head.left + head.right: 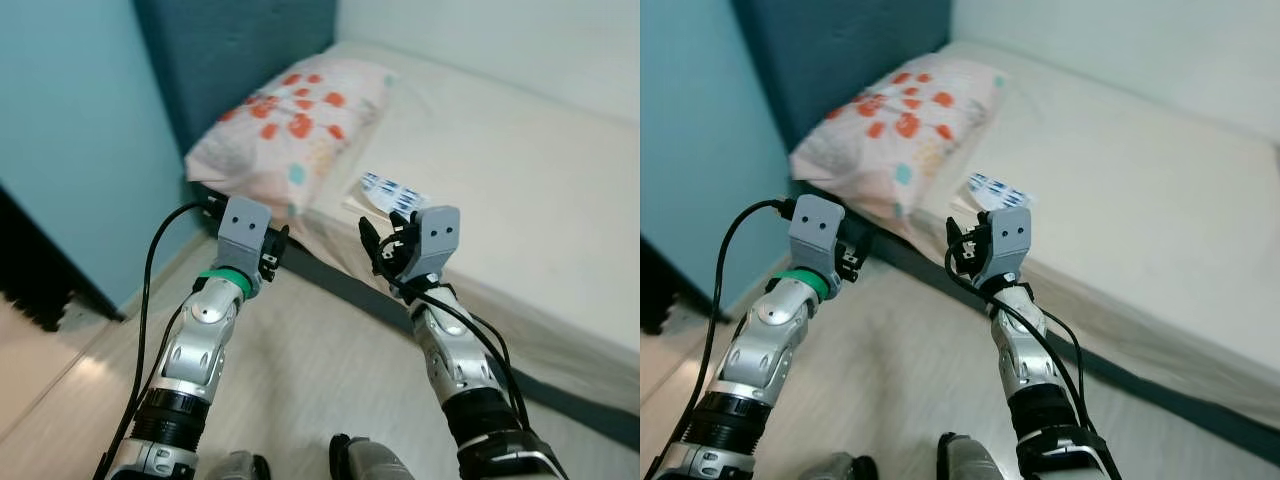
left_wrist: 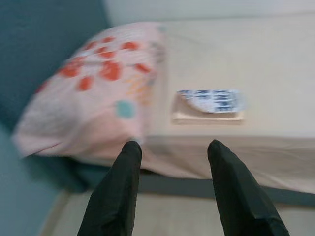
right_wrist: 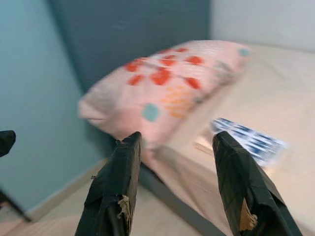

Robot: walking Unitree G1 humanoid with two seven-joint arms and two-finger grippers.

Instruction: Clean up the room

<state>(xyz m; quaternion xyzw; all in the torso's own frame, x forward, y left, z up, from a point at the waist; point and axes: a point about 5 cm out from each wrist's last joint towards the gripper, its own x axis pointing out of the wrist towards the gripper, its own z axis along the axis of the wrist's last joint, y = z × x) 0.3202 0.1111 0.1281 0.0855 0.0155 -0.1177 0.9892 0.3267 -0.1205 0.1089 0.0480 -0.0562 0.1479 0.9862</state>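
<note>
Both claws hover over the floor by the bed (image 1: 520, 190), left claw (image 2: 172, 167) and right claw (image 3: 174, 162) spread open, empty. Blue-patterned book (image 1: 392, 193), its cover curling up from tan pages, lies near the mattress edge, just beside the pillow (image 1: 300, 125). I judge it light, crinkly, slippery; I'd pinch its near edge.

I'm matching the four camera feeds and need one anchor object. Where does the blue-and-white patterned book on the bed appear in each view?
Left eye view: blue-and-white book at centre, on the mattress edge, just beyond the right end effector.
Right eye view: just right of centre, above that end effector.
Left wrist view: right of centre, beyond the open black fingers.
Right wrist view: lower right, blurred.
Shared landmark: the floral pillow, beside the book in all four.
</note>
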